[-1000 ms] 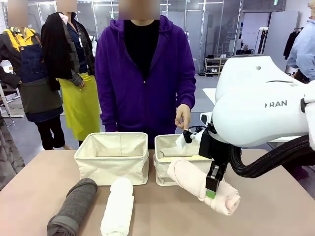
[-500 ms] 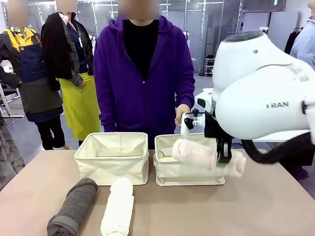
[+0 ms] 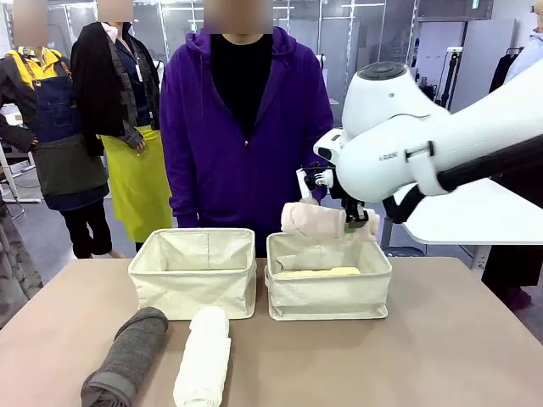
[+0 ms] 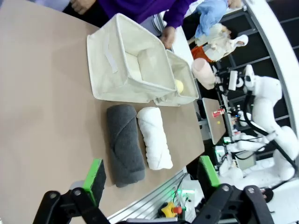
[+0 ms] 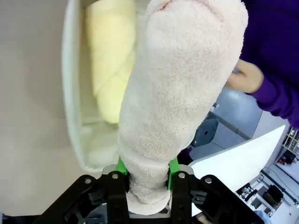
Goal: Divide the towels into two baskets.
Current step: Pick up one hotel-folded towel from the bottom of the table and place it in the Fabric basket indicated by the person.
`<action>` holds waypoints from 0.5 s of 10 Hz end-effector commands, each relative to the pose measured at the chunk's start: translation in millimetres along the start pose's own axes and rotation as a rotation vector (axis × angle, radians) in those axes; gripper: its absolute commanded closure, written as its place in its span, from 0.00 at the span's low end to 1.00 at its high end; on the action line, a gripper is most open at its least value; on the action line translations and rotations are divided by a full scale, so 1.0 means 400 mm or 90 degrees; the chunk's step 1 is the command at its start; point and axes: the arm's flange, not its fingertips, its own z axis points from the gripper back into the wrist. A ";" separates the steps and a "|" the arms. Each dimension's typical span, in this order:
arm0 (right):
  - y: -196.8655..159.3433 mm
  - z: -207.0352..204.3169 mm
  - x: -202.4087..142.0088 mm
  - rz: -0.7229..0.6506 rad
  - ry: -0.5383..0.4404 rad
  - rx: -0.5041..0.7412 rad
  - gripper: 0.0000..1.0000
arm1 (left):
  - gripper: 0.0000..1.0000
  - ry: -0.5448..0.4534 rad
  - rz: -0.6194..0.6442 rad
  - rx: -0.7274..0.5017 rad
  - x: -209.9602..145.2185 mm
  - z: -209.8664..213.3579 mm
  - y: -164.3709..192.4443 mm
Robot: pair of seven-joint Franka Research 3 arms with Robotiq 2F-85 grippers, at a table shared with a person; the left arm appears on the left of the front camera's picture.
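Right pincer (image 5: pixel 147 167) is gripping a pale pink terry towel roll (image 3: pixel 314 219) above the cream canvas basket (image 3: pixel 329 298) holding a pale yellow roll (image 3: pixel 318 273). A dark grey roll (image 3: pixel 127 356) and a white roll (image 3: pixel 204 356) are waiting on the bench (image 3: pixel 441 356).

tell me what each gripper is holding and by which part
The right gripper is shut on the pale pink towel, clamping it near one end of the roll. The left gripper is open and holds nothing.
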 end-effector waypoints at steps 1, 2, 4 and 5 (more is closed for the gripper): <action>-0.061 -0.035 0.007 0.001 0.001 0.007 0.64 | 0.00 -0.011 -0.014 -0.017 0.004 0.007 0.003; -0.077 -0.062 0.008 0.009 0.024 0.021 0.64 | 0.00 -0.011 -0.014 -0.017 0.004 0.007 0.003; -0.078 -0.103 0.002 0.017 0.033 0.052 0.64 | 0.00 -0.011 -0.014 -0.017 0.004 0.007 0.003; -0.071 -0.120 -0.001 0.022 0.037 0.063 0.64 | 0.00 -0.011 -0.014 -0.017 0.004 0.007 0.003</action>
